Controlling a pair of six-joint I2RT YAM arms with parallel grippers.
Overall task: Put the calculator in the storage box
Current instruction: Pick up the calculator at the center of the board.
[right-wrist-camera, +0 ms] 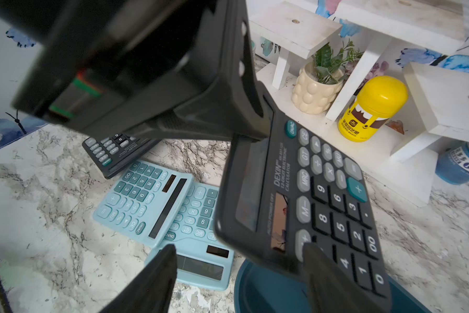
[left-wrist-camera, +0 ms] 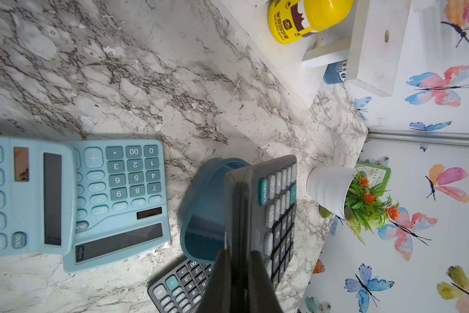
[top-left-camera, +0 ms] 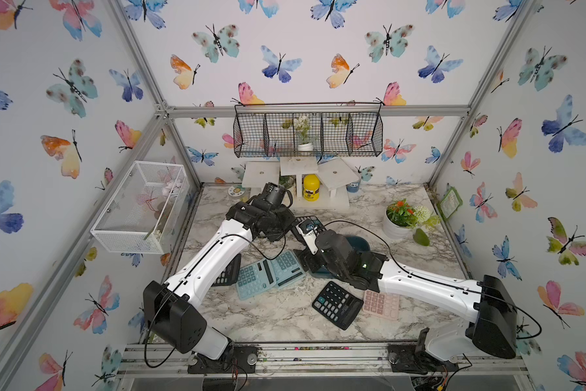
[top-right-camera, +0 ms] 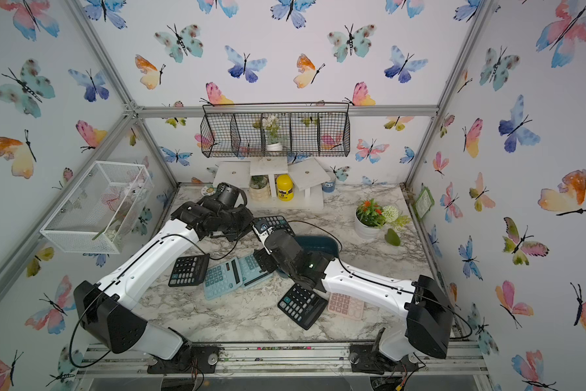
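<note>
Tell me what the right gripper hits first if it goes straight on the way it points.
Most likely the held calculator, clamped in the left gripper: it hangs tilted just ahead of the right gripper, its corner apparently between the open jaws. Depth is unclear, so they may be touching.

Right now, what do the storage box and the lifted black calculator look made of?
The storage box: likely moulded plastic, given its smooth, solid teal walls and soft sheen. The lifted calculator: dark matte hard-plastic shell; keys maybe rubber or plastic, can't tell.
</note>
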